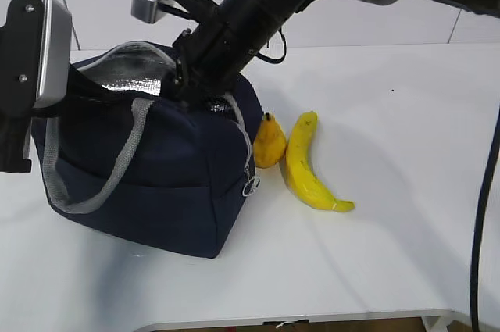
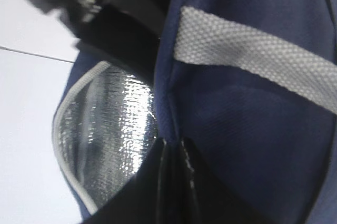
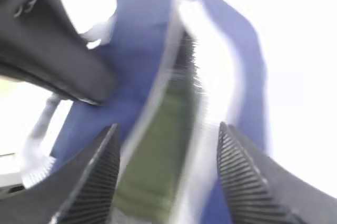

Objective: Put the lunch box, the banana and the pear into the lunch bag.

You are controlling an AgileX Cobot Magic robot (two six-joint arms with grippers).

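**Right arm at the mouth of the lunch bag, fruit waiting beside it**

The navy lunch bag [image 1: 168, 183] sits left of centre in the exterior view on the white worktop [image 1: 391, 129], its top open and the silver foil lining [image 1: 125, 70] showing in the upper left. A grey webbing handle [image 1: 117, 168] hangs down its near face, and the ring pull [image 1: 251, 186] dangles at the bag's right corner.

Just right of the bag stands the pear [image 1: 269, 143], close against the fabric, and beside it lies the banana [image 1: 306, 168], touching or nearly touching the pear and curving toward the lower right.

The right arm reaches in from the upper right, its end buried at the bag's opening. In the right wrist view the right pincer [image 3: 168, 176] is spread wide, with a blurred pale green surface, probably the lunch box [image 3: 158, 155], between the fingers; whether they touch it cannot be told.

The left pincer [image 2: 174, 155] sits at the lower centre of the left wrist view, clenched on the lunch bag's edge, next to the foil.
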